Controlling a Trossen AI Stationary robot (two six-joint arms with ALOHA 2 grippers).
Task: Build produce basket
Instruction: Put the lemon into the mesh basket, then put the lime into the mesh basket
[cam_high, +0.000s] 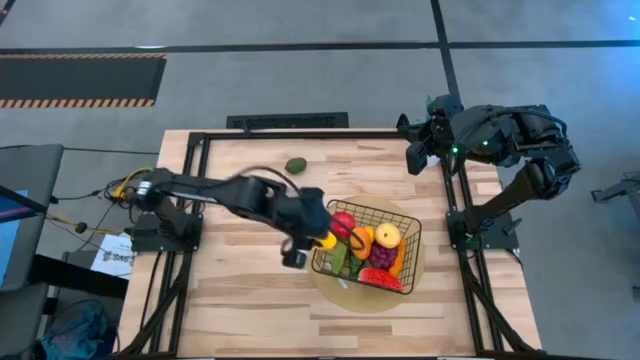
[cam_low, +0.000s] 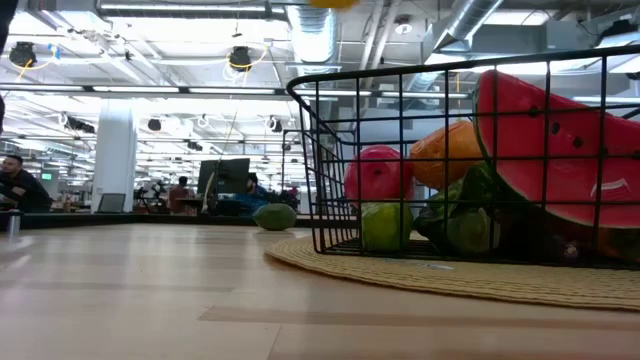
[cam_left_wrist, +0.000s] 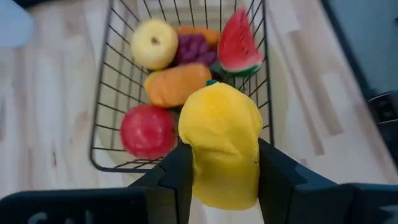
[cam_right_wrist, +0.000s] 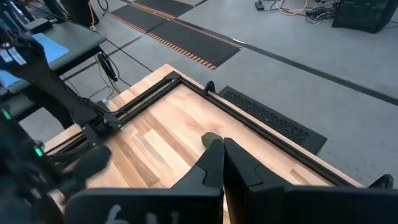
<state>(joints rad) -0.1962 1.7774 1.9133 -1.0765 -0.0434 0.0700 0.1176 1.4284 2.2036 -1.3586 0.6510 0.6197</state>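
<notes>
Overhead arrangement: the black wire-mesh rectangular basket (cam_high: 402, 222) sits on a round tan woven mat (cam_high: 340, 290) at about 4 o'clock from the centre of the pale wooden slatted table (cam_high: 230, 300). The left gripper (cam_left_wrist: 219, 163) hangs over the basket's 9 o'clock rim, its two dark fingers (cam_left_wrist: 179, 171) clamped on a yellow toy lemon (cam_left_wrist: 222, 143), which is raised above the basket mouth.

Basket contents, left wrist view: a red toy apple (cam_left_wrist: 148, 130), an orange elongated toy fruit (cam_left_wrist: 177, 84), a pale yellow round toy fruit (cam_left_wrist: 154, 43), purple toy grapes (cam_left_wrist: 193, 48) and a red watermelon slice with green rind (cam_left_wrist: 237, 43). In the low view, green pieces (cam_low: 385, 225) lie beneath the apple against the mesh.

A small green oval toy avocado (cam_high: 295, 165) lies alone on the table at 11 o'clock from the basket, well apart from it.

The right gripper (cam_right_wrist: 219, 163) is held off the table's 2 o'clock corner, fingers pressed together, holding nothing.
</notes>
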